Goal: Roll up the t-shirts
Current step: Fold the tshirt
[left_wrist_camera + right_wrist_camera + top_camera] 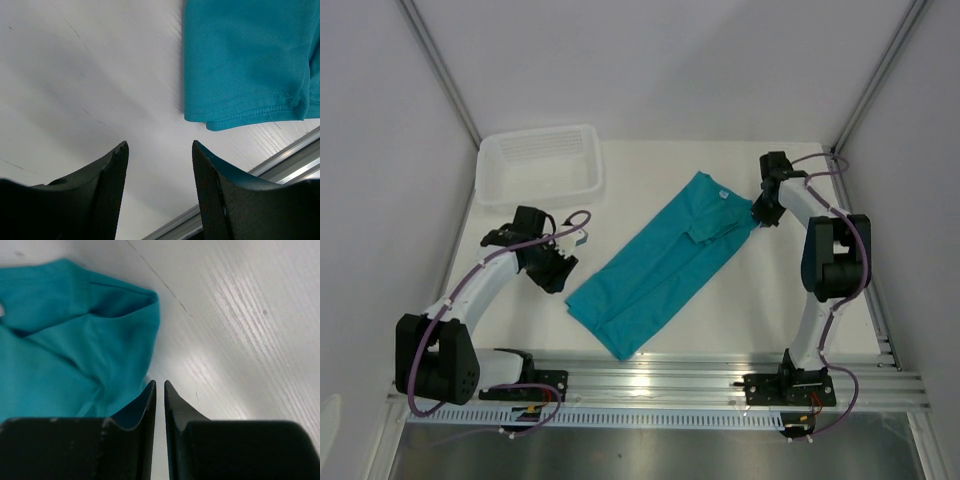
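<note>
The teal t-shirt (665, 262) lies folded into a long strip, running diagonally from the front middle to the back right, with its white neck label (720, 193) at the far end. My left gripper (552, 272) is open and empty, just left of the shirt's hem end. In the left wrist view the hem (245, 60) lies ahead and to the right of the open gripper (160, 150). My right gripper (760, 212) is shut and empty at the collar end. In the right wrist view the shirt (65, 340) lies just left of the gripper (160, 385).
A white plastic basket (540, 165) stands at the back left. An aluminium rail (720, 380) runs along the near edge and also shows in the left wrist view (290, 155). White walls close in the table on the left, back and right.
</note>
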`<state>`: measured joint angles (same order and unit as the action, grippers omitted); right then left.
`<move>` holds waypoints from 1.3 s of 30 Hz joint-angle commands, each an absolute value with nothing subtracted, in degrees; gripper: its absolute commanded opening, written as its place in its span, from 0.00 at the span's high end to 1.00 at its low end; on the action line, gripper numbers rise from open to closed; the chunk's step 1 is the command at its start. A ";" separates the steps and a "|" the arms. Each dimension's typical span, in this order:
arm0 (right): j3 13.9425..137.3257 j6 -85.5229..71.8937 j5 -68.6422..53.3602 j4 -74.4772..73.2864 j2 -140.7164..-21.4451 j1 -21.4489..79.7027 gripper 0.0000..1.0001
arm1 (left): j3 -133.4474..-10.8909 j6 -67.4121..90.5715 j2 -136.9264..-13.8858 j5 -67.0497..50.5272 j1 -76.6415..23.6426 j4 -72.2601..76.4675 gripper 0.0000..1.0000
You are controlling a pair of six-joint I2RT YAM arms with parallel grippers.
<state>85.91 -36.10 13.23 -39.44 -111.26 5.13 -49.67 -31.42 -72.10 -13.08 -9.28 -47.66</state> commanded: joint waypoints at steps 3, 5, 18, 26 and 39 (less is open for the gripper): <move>86.83 -40.52 8.80 -37.97 -118.55 4.04 0.86 | -47.90 -30.59 -70.40 -14.33 -8.79 -46.84 0.43; 88.06 -40.87 7.74 -37.71 -121.36 4.04 0.86 | -47.72 -30.41 -70.49 -13.98 -8.79 -46.58 0.43; 118.25 -44.73 2.21 -46.14 -141.65 4.22 0.86 | -48.86 -29.97 -71.54 -13.01 -8.79 -47.02 0.43; 137.29 -46.14 3.05 -53.26 -148.02 5.10 0.86 | -49.13 -29.97 -71.28 -12.57 -8.79 -47.02 0.43; 121.40 -36.91 14.76 -55.37 -125.27 4.83 0.77 | -49.39 -28.83 -69.35 -16.17 -8.79 -47.90 0.43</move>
<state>124.31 -39.40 9.50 -51.90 -136.73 4.32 -47.75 -30.06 -71.61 -13.78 -9.23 -47.53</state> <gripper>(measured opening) 0.221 0.572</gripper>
